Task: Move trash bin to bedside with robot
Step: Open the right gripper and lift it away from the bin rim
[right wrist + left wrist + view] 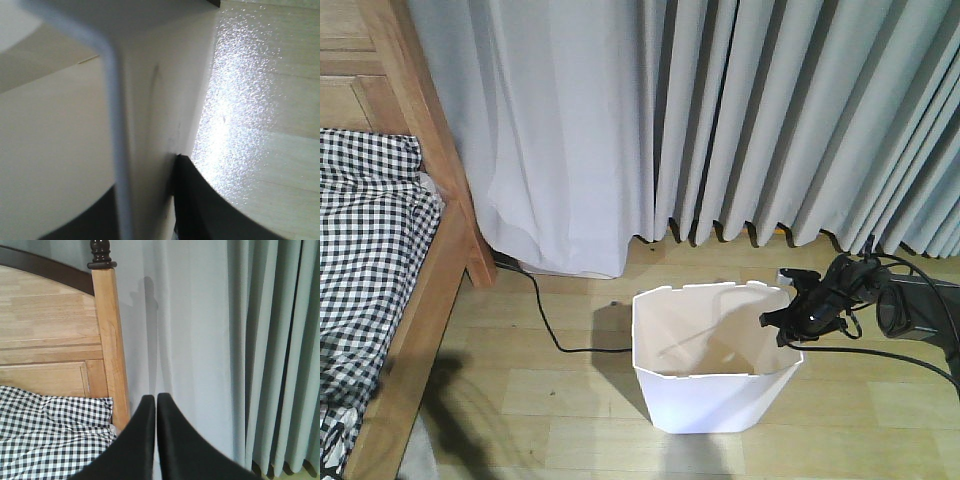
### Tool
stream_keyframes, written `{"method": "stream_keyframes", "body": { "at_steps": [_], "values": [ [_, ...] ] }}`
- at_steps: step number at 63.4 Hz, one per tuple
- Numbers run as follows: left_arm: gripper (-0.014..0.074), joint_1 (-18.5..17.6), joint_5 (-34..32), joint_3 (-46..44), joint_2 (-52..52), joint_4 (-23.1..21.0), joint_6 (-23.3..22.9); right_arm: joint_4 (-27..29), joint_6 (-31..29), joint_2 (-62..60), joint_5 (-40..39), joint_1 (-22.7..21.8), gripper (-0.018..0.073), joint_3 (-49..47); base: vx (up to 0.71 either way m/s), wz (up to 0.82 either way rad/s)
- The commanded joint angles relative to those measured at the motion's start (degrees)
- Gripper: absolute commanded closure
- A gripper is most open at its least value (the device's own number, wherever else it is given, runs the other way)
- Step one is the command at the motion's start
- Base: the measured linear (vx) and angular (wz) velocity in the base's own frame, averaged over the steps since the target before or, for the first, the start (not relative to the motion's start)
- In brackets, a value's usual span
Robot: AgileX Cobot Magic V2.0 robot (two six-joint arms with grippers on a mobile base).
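The white trash bin (705, 400) stands upright on the wooden floor, well to the right of the bedside (428, 285), whose mattress has check bedding (365, 220). My right gripper (788, 322) reaches in from the right and is shut on the bin's right rim. In the right wrist view the thin bin wall (150, 125) runs between the two fingers, one black finger (200, 200) outside and the other inside. My left gripper (152, 399) is shut on nothing, in the air facing the bed's headboard post (110, 340) and the check bedding (45, 435).
Grey curtains (770, 110) hang to the floor behind the bin. A loose black cable (548, 330) runs across the floor from the bed's corner toward the bin. The bed's corner leg (480, 265) stands by the curtain.
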Motion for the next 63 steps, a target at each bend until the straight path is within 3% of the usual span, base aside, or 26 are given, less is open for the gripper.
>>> {"method": "stream_keyframes", "body": {
  "at_steps": [1,32,41,52,63],
  "values": [
    [0.0603,-0.35,-4.23,0.67,-0.84,-0.54,-0.79,3.91,-0.67,2.58,1.77,-0.11,0.0423,-1.44,0.0,0.0],
    [0.0603,-0.35,-4.23,0.67,-0.84,-0.54,-0.79,0.2,2.07,2.58,1.76,-0.11,0.0133,-1.44,0.0,0.0],
    [0.0603,-0.35,-4.23,0.67,-0.84,-0.54,-0.79,-4.2,4.77,2.51,1.9,-0.18,0.006,-1.5,0.0,0.0],
    [0.0603,-0.35,-4.23,0.67,-0.84,-0.54,-0.79,-15.64,14.09,2.46,3.63,-0.23,0.0017,-3.61,0.0,0.0],
    [0.0603,-0.35,-4.23,0.67,-0.84,-0.54,-0.79,-17.7,15.52,2.46,2.71,-0.24,0.0019,-4.07,0.0,0.0]
  ]
}}
